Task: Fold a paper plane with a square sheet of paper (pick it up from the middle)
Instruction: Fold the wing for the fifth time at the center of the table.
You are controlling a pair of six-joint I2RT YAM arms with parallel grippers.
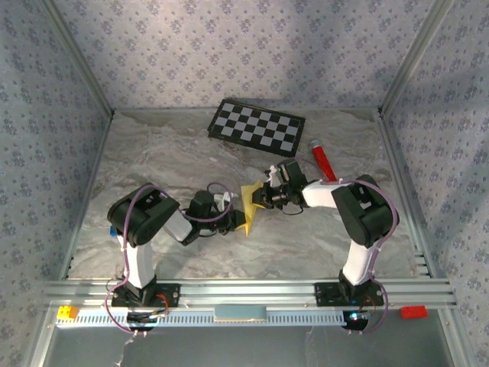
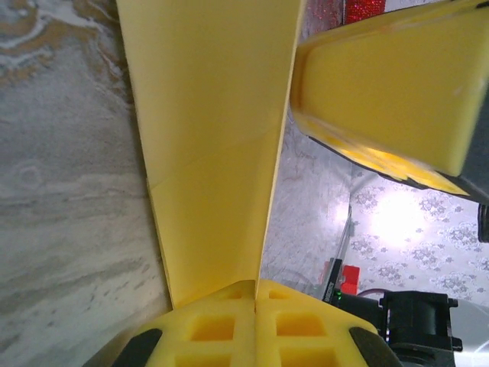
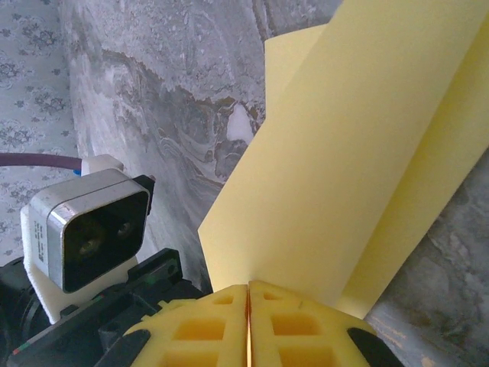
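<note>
The square sheet of paper (image 1: pixel 248 205) is pale yellow and folded, with a lengthwise crease, and hangs between both grippers above the table's middle. My left gripper (image 1: pixel 233 219) is shut on its lower edge, and in the left wrist view the paper (image 2: pixel 210 138) rises straight out of the closed yellow pads (image 2: pixel 214 329). My right gripper (image 1: pixel 261 199) is shut on the opposite edge. From the right wrist, the paper (image 3: pixel 351 153) fans up and right from that gripper (image 3: pixel 249 292). A right finger (image 2: pixel 390 84) looms close in the left wrist view.
A black-and-white checkerboard panel (image 1: pixel 257 126) lies at the back of the marbled table (image 1: pixel 153 160). A red tube (image 1: pixel 322 159) lies just behind the right arm. Patterned walls close three sides. A yellow block (image 1: pixel 67 312) and a red block (image 1: pixel 413 311) sit on the front rail.
</note>
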